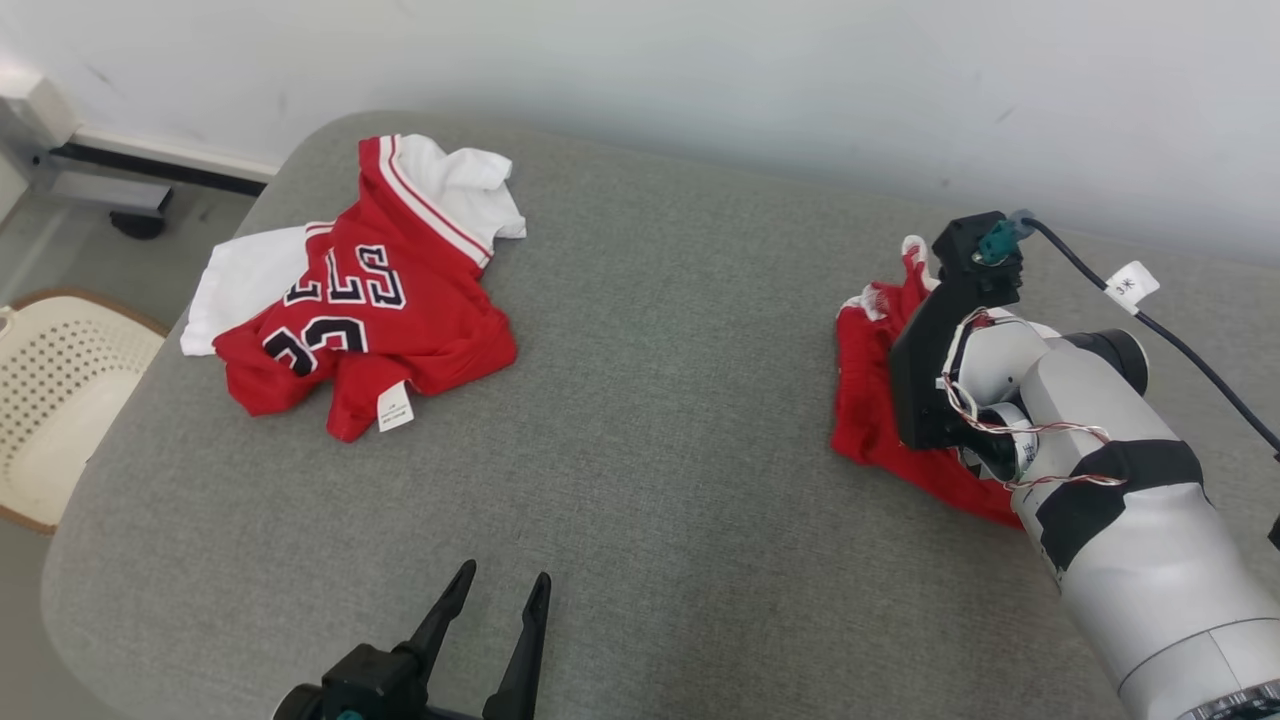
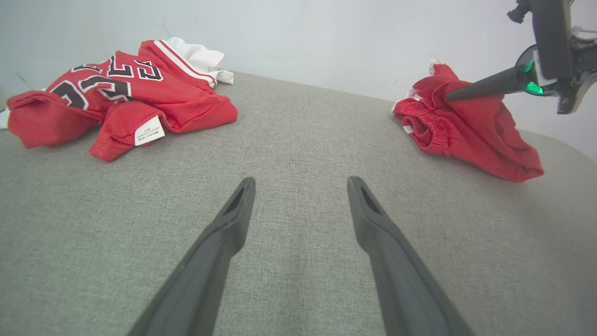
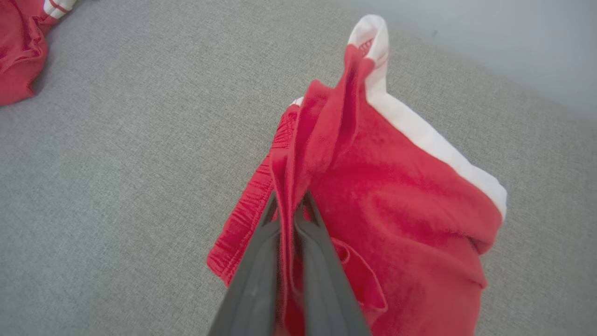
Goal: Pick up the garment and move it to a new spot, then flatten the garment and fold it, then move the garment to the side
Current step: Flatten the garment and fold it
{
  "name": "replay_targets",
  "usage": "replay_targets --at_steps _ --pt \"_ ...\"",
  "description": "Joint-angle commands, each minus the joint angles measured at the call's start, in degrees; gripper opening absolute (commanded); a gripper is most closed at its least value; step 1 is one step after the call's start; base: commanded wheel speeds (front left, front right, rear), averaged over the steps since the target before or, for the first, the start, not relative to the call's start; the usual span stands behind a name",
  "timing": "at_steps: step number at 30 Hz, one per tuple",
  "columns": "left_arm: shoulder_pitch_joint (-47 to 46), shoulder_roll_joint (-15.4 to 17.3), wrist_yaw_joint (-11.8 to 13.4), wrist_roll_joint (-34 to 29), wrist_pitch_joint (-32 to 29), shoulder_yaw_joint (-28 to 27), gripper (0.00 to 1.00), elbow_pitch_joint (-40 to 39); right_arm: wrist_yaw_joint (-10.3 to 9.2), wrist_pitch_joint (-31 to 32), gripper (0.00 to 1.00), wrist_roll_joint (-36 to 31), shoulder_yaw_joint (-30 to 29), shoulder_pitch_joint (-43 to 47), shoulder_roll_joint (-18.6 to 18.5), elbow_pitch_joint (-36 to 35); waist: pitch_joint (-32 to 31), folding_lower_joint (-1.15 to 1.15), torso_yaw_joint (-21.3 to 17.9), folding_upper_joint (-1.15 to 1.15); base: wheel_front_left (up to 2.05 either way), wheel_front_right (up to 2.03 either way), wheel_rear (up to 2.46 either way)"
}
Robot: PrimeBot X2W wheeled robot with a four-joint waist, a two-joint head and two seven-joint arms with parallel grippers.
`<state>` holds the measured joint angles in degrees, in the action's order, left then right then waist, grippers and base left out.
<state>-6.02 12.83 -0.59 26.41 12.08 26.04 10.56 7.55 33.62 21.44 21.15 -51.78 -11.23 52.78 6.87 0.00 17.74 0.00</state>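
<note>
The garment, a pair of red shorts (image 1: 862, 385) with white trim, lies crumpled at the right of the grey fabric surface (image 1: 660, 420). My right gripper (image 3: 289, 205) is shut on a raised fold of the shorts (image 3: 396, 196), near the ribbed waistband. In the left wrist view its dark fingers (image 2: 485, 86) press into the top of the shorts (image 2: 471, 130). In the head view my right wrist (image 1: 950, 340) covers part of them. My left gripper (image 1: 505, 580) stands open and holds nothing at the near edge, its fingertips (image 2: 245, 191) well short of either garment.
A red jersey (image 1: 370, 310) with dark numbers lies over a white shirt (image 1: 245, 280) at the far left. A cream perforated basket (image 1: 60, 390) stands beside the left edge. A pale wall (image 1: 760, 70) runs behind. A tagged black cable (image 1: 1130, 285) trails from my right wrist.
</note>
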Motion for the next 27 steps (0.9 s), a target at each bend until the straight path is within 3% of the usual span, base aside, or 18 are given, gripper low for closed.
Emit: replay_targets --at_steps 1,8,9,10,15,24,25,26,27 --pt "-0.56 -0.4 -0.28 0.02 0.48 0.26 1.0 0.43 -0.13 -1.25 0.0 -1.11 -1.25 -0.81 0.56 1.17 1.14 0.0 1.36 0.0 0.0 0.0 0.0" --pt "-1.18 -0.67 -0.32 0.24 0.99 0.45 1.0 1.56 -0.13 -5.29 0.0 -6.29 -5.67 -1.96 4.6 6.72 1.64 0.0 1.56 0.0 0.0 0.0 0.0" --pt "-1.22 -0.64 -0.32 0.25 1.09 0.42 1.0 1.74 -0.13 -5.86 0.66 -6.34 -5.75 -1.96 5.17 6.89 1.64 0.0 1.38 0.0 0.0 0.0 0.0" --pt "-1.27 -0.6 -0.34 0.25 1.11 0.39 1.0 1.9 -0.13 -6.17 1.0 -6.15 -5.82 -1.89 5.73 7.2 1.57 0.0 1.17 0.0 0.0 0.0 0.0" --pt "-1.1 0.05 -0.16 0.23 1.14 0.26 1.0 2.05 -0.13 -8.24 1.0 -4.07 -5.1 -2.64 6.88 5.54 0.5 0.0 -0.34 0.0 0.0 0.0 0.0" --pt "0.72 0.91 0.44 0.83 0.76 0.44 1.0 0.98 -0.13 -12.52 1.0 -6.59 -7.8 0.71 -0.81 3.65 -2.18 0.0 -3.17 0.0 0.0 0.0 0.0" --pt "0.93 0.91 0.45 0.83 0.75 0.51 1.0 0.87 -0.13 -12.81 0.98 -7.26 -8.1 1.5 -1.06 3.87 -2.16 0.0 -3.21 0.0 0.0 0.0 0.0" --pt "0.98 0.86 0.42 0.88 0.76 0.59 1.0 0.83 -0.13 -13.29 0.82 -7.95 -8.24 2.28 -1.12 4.11 -2.06 0.0 -3.18 0.0 0.0 0.0 0.0" --pt "0.98 0.86 0.42 0.88 0.76 0.59 1.0 0.83 -0.13 -13.29 0.82 -7.95 -8.24 2.28 -1.12 4.11 -2.06 0.0 -3.18 0.0 0.0 0.0 0.0"
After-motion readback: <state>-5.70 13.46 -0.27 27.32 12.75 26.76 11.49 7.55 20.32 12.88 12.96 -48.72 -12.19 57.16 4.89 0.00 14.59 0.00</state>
